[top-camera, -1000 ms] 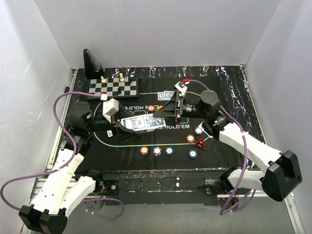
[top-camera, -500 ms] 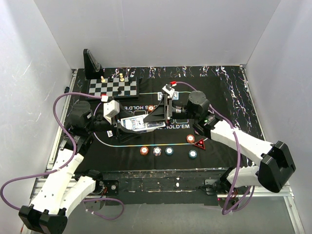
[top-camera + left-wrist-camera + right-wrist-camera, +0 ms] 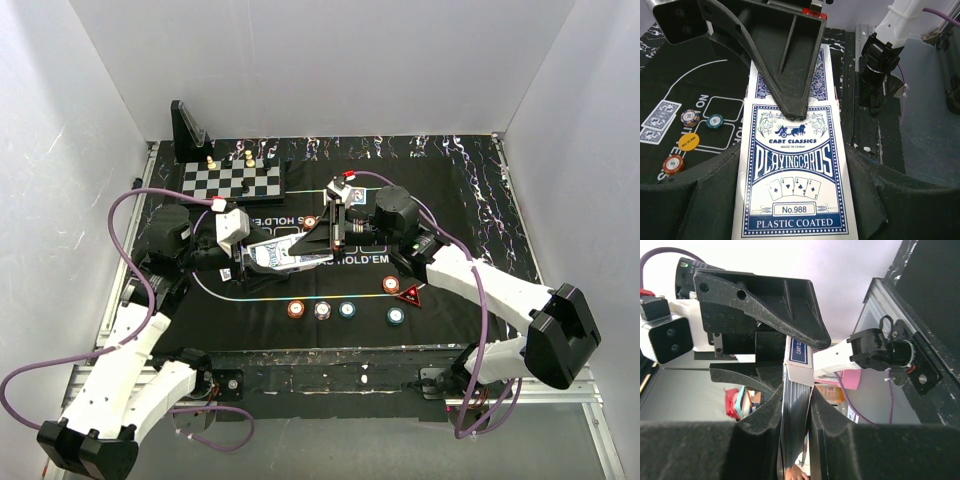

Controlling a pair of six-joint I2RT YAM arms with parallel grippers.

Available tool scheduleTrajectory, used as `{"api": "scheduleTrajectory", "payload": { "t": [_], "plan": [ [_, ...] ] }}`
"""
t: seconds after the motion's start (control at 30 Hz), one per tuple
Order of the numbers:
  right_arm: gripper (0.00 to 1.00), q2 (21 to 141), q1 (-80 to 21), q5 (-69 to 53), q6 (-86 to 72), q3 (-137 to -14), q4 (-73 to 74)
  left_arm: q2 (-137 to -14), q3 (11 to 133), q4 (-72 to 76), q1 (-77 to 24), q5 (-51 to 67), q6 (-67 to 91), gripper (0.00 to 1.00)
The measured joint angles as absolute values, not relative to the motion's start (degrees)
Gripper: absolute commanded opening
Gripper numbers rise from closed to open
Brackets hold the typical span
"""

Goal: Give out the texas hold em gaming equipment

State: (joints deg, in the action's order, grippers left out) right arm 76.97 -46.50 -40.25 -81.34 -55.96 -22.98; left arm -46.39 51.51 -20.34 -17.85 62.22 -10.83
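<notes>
One card box [image 3: 283,256] is pinched by left claw [image 3: 250,259] and right claw [image 3: 306,246], four chips [image 3: 322,309] lined by the mat's [image 3: 480,200] bottom edge.

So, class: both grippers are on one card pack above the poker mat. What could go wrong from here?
1. The left gripper and right gripper both pinch the same card pack; an uneven pull could bend it or spill cards.
2. If either grip slips, the pack could drop onto the mat and knock the row of chips near it.
</notes>
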Motion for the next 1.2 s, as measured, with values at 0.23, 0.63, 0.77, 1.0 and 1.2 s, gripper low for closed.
{"api": "scheduleTrajectory", "payload": {
  "t": [0.23, 0.63, 0.77, 1.0, 1.2],
  "plan": [
    [0.1, 76.9, -47.3, -38.3, -76.1, -58.5, -14.5, -47.4, 51.8, -24.5, -17.8, 61.8, -14.0, 0.43],
    [0.07, 76.5, -48.6, -35.5, -71.5, -61.0, -6.6, -48.7, 53.0, -30.1, -17.9, 61.8, -18.5, 0.58],
    [0.06, 76.6, -48.9, -35.0, -71.3, -61.0, -6.5, -49.0, 53.8, -32.3, -17.8, 61.6, -20.6, 0.46],
    [0.04, 77.7, -49.3, -34.9, -71.0, -61.0, -6.5, -49.1, 54.1, -36.0, -17.8, 60.3, -24.6, 0.23],
    [0.07, 80.1, -49.6, -35.6, -70.9, -61.0, -7.4, -49.6, 54.2, -40.6, -17.8, 57.8, -29.1, 0.02]
  ]
}}
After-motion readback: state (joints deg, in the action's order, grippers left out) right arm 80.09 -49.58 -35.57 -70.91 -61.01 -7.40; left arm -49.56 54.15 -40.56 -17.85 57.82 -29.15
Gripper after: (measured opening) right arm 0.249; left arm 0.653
